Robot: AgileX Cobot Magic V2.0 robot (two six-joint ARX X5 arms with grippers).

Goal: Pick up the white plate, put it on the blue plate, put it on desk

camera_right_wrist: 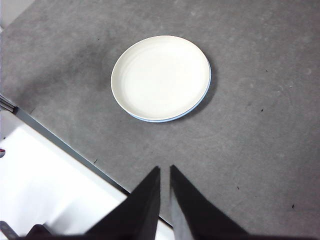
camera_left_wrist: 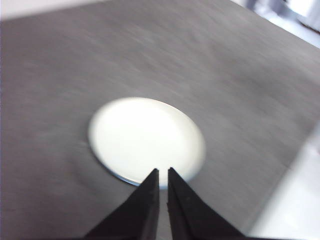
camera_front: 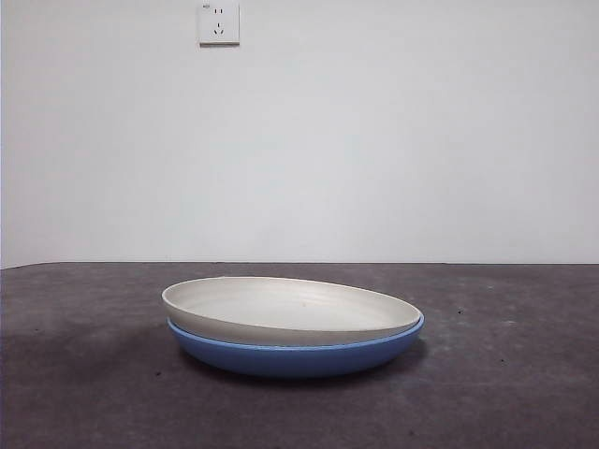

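Both grippers hang high with jaws nearly together, holding nothing: the left gripper [camera_left_wrist: 163, 172] well away from the white plate [camera_left_wrist: 146, 139], the right gripper [camera_right_wrist: 165, 170] well back from it. The white plate [camera_front: 290, 307] rests slightly tilted in the blue plate [camera_front: 298, 357] on the desk [camera_front: 505, 374], so stacking looks done.

Open desk [camera_front: 524, 393] all round; sole obstacle the stacked white plate [camera_front: 290, 309] on blue plate [camera_front: 295, 359]
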